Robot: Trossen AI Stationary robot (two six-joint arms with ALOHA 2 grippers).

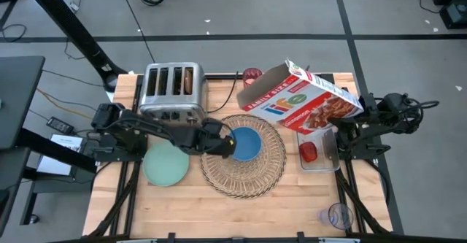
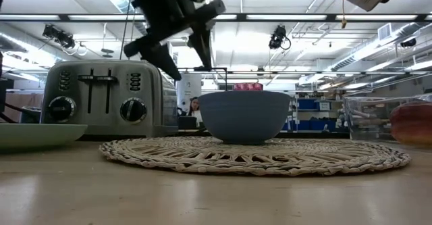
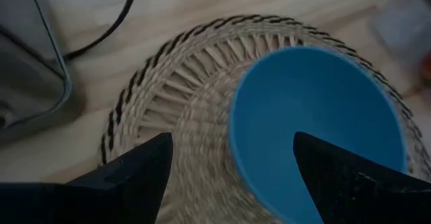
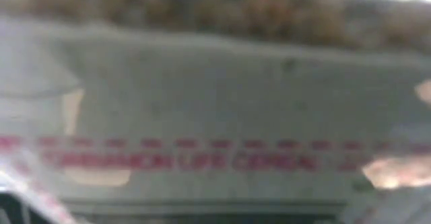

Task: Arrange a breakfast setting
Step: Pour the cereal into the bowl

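Two arms show from above. The left pincer (image 1: pixel 228 142) hangs spread wide over the near edge of the blue bowl (image 1: pixel 246 144), which sits on the woven placemat (image 1: pixel 244 171). The right pincer (image 1: pixel 359 113) pinches a tilted cereal box (image 1: pixel 303 99), whose open end leans toward the bowl.

From bench height, the bowl stands upright to the right of the toaster (image 2: pixel 101 100).

The left wrist view shows the bowl between the spread fingers (image 3: pixel 135 173).

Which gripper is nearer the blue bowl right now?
Left. The left gripper hangs open just above the blue bowl's rim, over the wicker placemat. The right gripper is off toward the table's right side, holding up the cereal box.
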